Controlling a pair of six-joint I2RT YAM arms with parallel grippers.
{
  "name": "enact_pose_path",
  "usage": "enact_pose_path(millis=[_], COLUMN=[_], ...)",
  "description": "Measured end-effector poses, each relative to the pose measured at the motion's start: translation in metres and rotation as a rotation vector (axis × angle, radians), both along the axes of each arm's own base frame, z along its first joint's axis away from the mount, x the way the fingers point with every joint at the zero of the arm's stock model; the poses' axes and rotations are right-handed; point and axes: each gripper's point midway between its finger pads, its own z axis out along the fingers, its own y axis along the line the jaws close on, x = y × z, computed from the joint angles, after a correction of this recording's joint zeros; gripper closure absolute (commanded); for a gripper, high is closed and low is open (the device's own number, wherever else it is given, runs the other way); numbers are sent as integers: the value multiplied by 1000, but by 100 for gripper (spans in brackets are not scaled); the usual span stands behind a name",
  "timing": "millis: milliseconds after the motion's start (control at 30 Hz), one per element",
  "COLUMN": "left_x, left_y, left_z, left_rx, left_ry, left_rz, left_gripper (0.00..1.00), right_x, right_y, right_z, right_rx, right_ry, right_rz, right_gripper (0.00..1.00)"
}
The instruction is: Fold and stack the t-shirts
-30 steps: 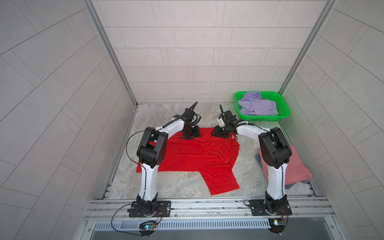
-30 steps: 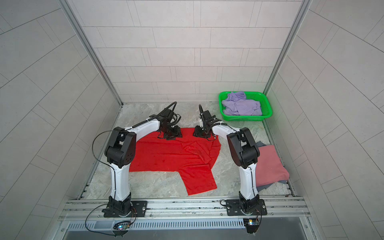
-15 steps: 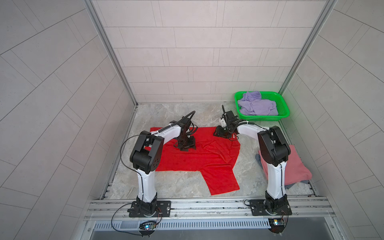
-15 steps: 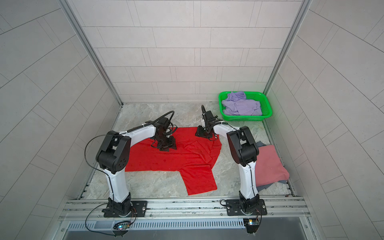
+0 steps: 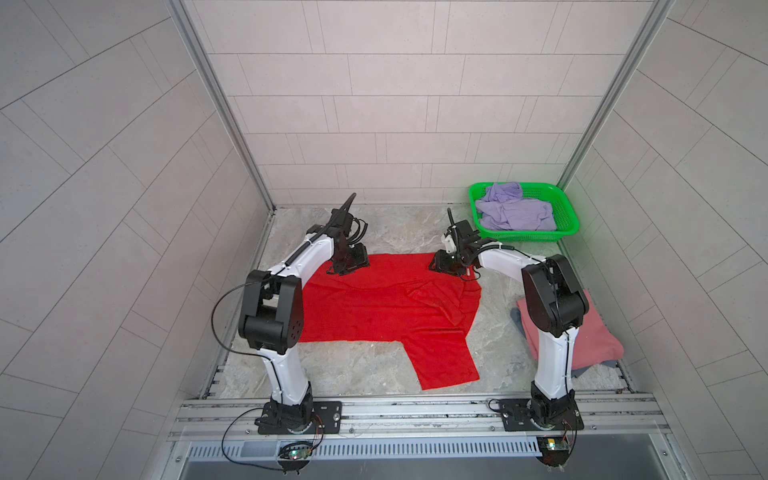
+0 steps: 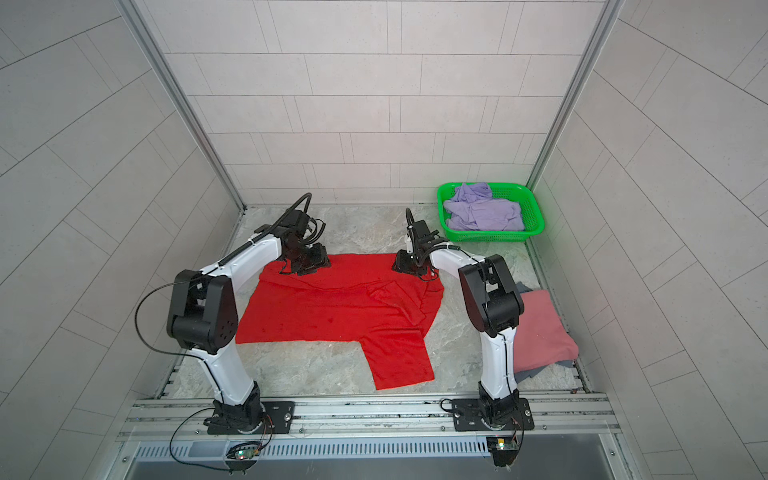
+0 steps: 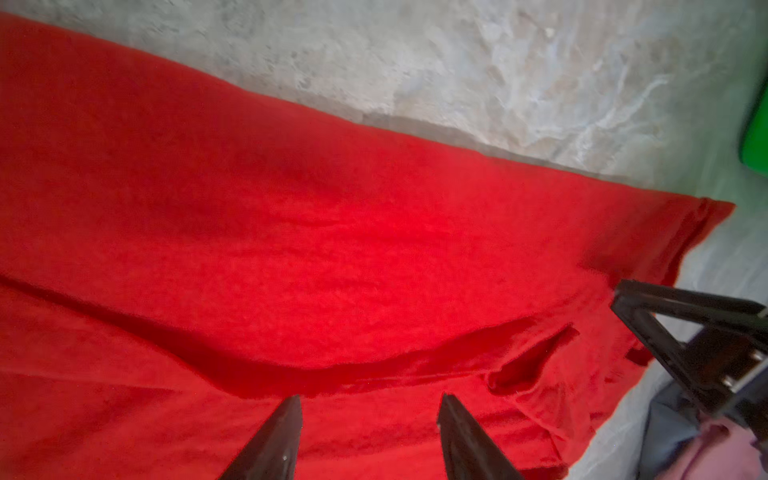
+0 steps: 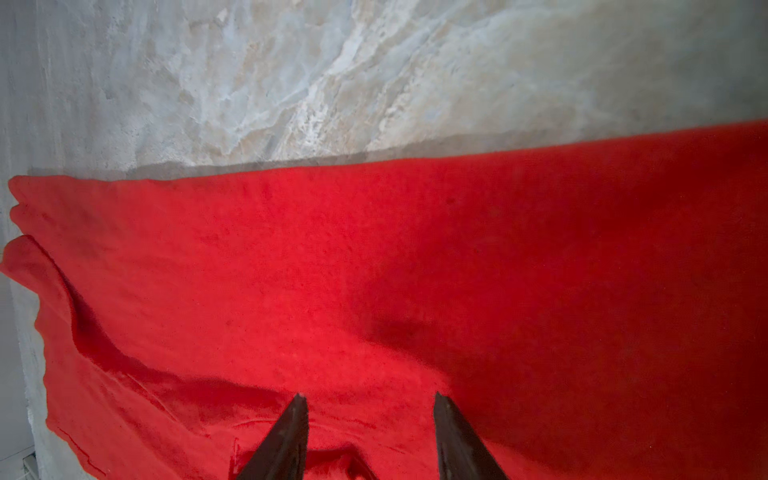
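A bright red t-shirt (image 5: 374, 316) lies spread on the marble floor, one sleeve pointing toward the rail and wrinkles near its right side. My left gripper (image 5: 353, 266) sits low at the shirt's far left edge. In its wrist view the left gripper (image 7: 370, 398) is open over the red cloth. My right gripper (image 5: 444, 266) sits at the far right corner. The right gripper (image 8: 369, 395) is open too, and only cloth lies under its tips. A dusty pink t-shirt (image 5: 598, 340) lies folded on a grey-blue one (image 5: 590, 371) at the right, partly behind the right arm. A lavender t-shirt (image 5: 515, 212) is crumpled in the basket.
The green mesh basket (image 5: 567, 220) stands in the far right corner against the tiled walls. Bare marble floor (image 5: 399, 232) shows beyond the red shirt. The metal rail (image 5: 415, 411) with both arm bases runs along the near edge.
My left gripper swung out over the red shirt half a second ago and is back at its far edge, a little further left. The right gripper has barely moved.
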Motion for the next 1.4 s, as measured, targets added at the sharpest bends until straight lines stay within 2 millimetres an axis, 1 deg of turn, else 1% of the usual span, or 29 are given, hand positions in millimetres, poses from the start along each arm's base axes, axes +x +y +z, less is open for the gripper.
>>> enact_pose_path(millis=[100, 167, 233, 333, 433, 500, 533, 667, 733, 767, 833, 900, 967, 1000, 1100, 1200, 1267, 1400], left_x=[8, 8, 6, -1, -20, -27, -34, -75, -85, -85, -80, -71, -56, -45, -17, 0, 2, -7], left_y=[3, 8, 14, 26, 44, 56, 66, 98, 110, 113, 114, 111, 107, 105, 103, 107, 110, 120], left_z=[-20, -32, -38, -50, -68, -63, -61, -52, -41, -35, -24, -17, -13, -12, -14, -22, -28, -31], left_rx=[35, 69, 99, 139, 171, 177, 189, 225, 236, 236, 230, 208, 186, 178, 179, 221, 253, 332], left_ry=[26, 49, 59, 81, 139, 131, 134, 170, 163, 151, 117, 98, 85, 74, 51, 55, 62, 92], left_rz=[15, 35, 54, 87, 129, 164, 184, 256, 290, 300, 308, 306, 305, 304, 297, 284, 272, 262], left_gripper=[41, 41, 41, 41, 41, 41, 41, 40, 40, 40, 40, 40, 40, 40, 41, 41, 41, 40], right_x=[-2, -2, -2, -2, -2, -3, -3, -3, -3, -4, -4, -4, -3, -1, 2, 3, 4, 5], right_y=[-1, -1, -1, -1, -1, -2, -2, -6, -7, -7, -7, -7, -6, -6, -5, -6, -7, -11], right_z=[-3, -3, -3, -3, -3, -3, -4, -5, -5, -5, -5, -4, -1, 1, 5, 6, 6, 5], right_rx=[-1, -1, 0, 0, -1, -2, -3, -7, -8, -8, -8, -6, -4, -4, 0, 0, -1, -6], right_ry=[7, 9, 8, 8, 8, 11, 13, 19, 21, 23, 26, 28, 25, 21, 10, 7, 7, 6], right_rz=[-3, -3, -3, -3, -4, -4, -4, -7, -8, -8, -8, -7, -5, -4, -3, -5, -8, -14], right_gripper=[50, 50, 50, 50, 50, 50, 50, 50, 50, 50, 50, 50, 50, 50, 50, 50, 50, 50])
